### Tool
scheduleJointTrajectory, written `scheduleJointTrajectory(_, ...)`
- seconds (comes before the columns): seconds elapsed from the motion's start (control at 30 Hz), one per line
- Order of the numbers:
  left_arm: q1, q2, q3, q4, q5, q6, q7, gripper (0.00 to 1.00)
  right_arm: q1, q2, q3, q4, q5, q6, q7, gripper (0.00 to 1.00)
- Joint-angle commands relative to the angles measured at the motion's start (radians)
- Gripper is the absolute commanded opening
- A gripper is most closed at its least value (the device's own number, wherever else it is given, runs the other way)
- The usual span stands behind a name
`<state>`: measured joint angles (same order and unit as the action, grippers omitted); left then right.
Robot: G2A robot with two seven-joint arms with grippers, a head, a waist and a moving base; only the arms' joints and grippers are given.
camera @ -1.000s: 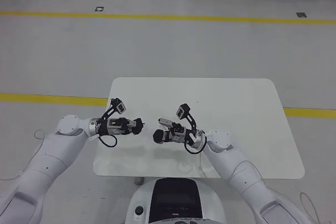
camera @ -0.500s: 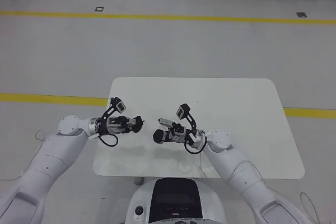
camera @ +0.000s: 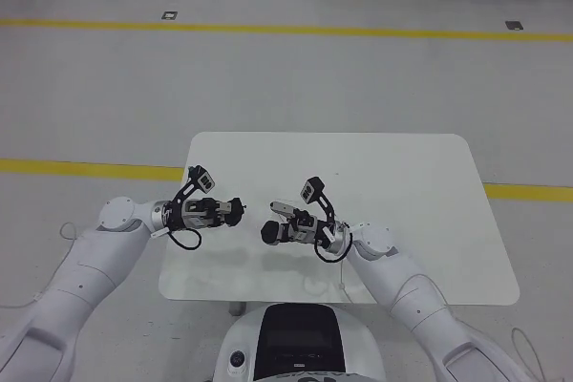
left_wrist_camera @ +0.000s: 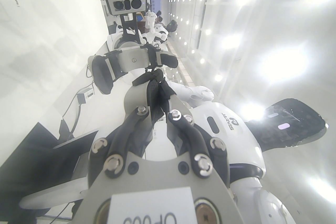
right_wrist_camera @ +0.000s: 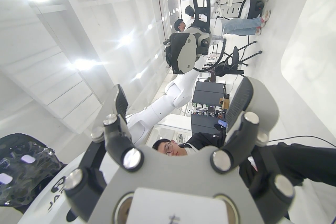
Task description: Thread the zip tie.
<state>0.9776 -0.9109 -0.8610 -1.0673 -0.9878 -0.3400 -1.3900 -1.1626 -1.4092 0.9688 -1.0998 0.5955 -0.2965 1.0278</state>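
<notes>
Pinching a dark strip (left_wrist_camera: 152, 78), likely the zip tie, the left fingers (left_wrist_camera: 136, 96) are needing its tip aimed squarely at the wide, empty right fingers (right_wrist_camera: 239, 101) ahead.

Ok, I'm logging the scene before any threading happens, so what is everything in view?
white rounded-corner table: one, white, under both arms.
yellow floor lines: two, yellow, one beyond the table, one running level with it.
black crumpled piece: one, black, pinched at the left tool's fingertips; I cannot tell if it is the zip tie.
left tool: one, grey and black, shut, above the table, facing the right tool.
right tool: one, grey and black, open and empty, above the table.
</notes>
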Motion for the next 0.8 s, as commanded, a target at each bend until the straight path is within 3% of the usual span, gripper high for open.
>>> scheduleJointTrajectory(0.0, 0.000, 0.000, 0.000, 0.000, 0.000, 0.000, 0.000, 0.00, 0.000, 0.000, 0.000, 0.000, 0.000, 0.000, 0.000, 1.00)
scheduleJointTrajectory(0.1, 0.000, 0.000, 0.000, 0.000, 0.000, 0.000, 0.000, 0.00, -0.001, 0.000, 0.001, 0.000, -0.004, 0.001, -0.008, 1.00)
scheduleJointTrajectory(0.17, 0.000, 0.000, 0.000, 0.000, 0.000, 0.000, 0.000, 0.00, 0.003, 0.006, 0.007, -0.021, -0.078, 0.017, -0.082, 1.00)
scheduleJointTrajectory(0.33, 0.000, 0.000, 0.000, 0.000, 0.000, 0.000, 0.000, 0.00, -0.010, 0.027, 0.027, -0.127, -0.310, 0.160, -0.280, 1.00)
scheduleJointTrajectory(0.5, 0.000, 0.000, 0.000, 0.000, 0.000, 0.000, 0.000, 0.00, -0.041, 0.042, 0.038, -0.220, -0.459, 0.300, -0.407, 1.00)
scheduleJointTrajectory(0.57, 0.000, 0.000, 0.000, 0.000, 0.000, 0.000, 0.000, 0.00, -0.048, 0.045, 0.028, -0.257, -0.538, 0.366, -0.464, 1.00)
scheduleJointTrajectory(0.63, 0.000, 0.000, 0.000, 0.000, 0.000, 0.000, 0.000, 0.00, -0.054, 0.046, 0.022, -0.284, -0.580, 0.405, -0.501, 1.00)
scheduleJointTrajectory(0.77, 0.000, 0.000, 0.000, 0.000, 0.000, 0.000, 0.000, 0.00, -0.043, 0.049, -0.031, -0.316, -0.773, 0.484, -0.543, 1.00)
